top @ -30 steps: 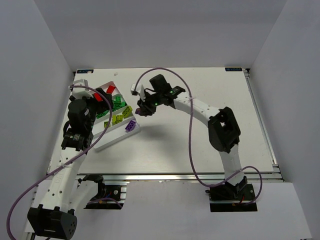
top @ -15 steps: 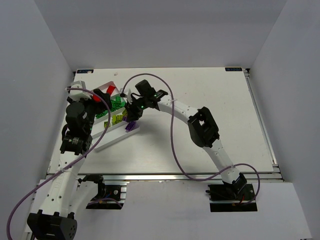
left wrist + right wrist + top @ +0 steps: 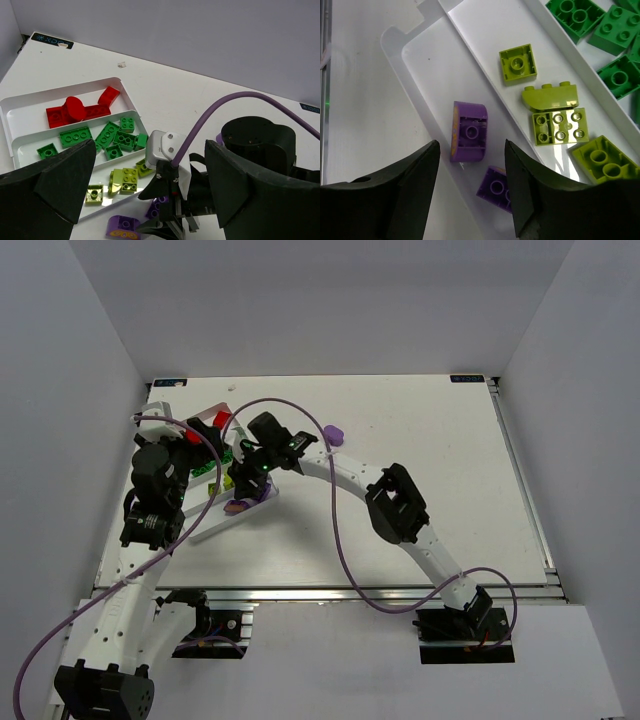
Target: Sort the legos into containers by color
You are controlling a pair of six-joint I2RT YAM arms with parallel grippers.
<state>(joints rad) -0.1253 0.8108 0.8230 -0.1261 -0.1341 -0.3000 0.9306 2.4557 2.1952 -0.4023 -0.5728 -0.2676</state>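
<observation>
Right wrist view looks straight down into the tray. The right gripper is open and holds nothing. Its two dark fingers stand wide apart. The round purple brick lies flat in the outer slot. It shows right in the gap between the fingertips, and neither finger touches it. A second purple brick lies in the same slot, close by the right-hand finger, which hides part of it. Over the ridge, the next slot holds four yellow-green bricks. The green bricks sit one slot further on, and the picture edge cuts some of them off.

Left wrist view shows the left gripper open too, with nothing in it. The right arm sits between its fingers in this view and hides much of the purple slot. The red bricks lie in the far slot, well apart from this gripper.

Top external view shows the tray on the left part of the table. Both arms reach over it and cover most of the bricks. A small purple blob sits on the table beside the purple cable. It may be one more brick, but it is too small to tell.
</observation>
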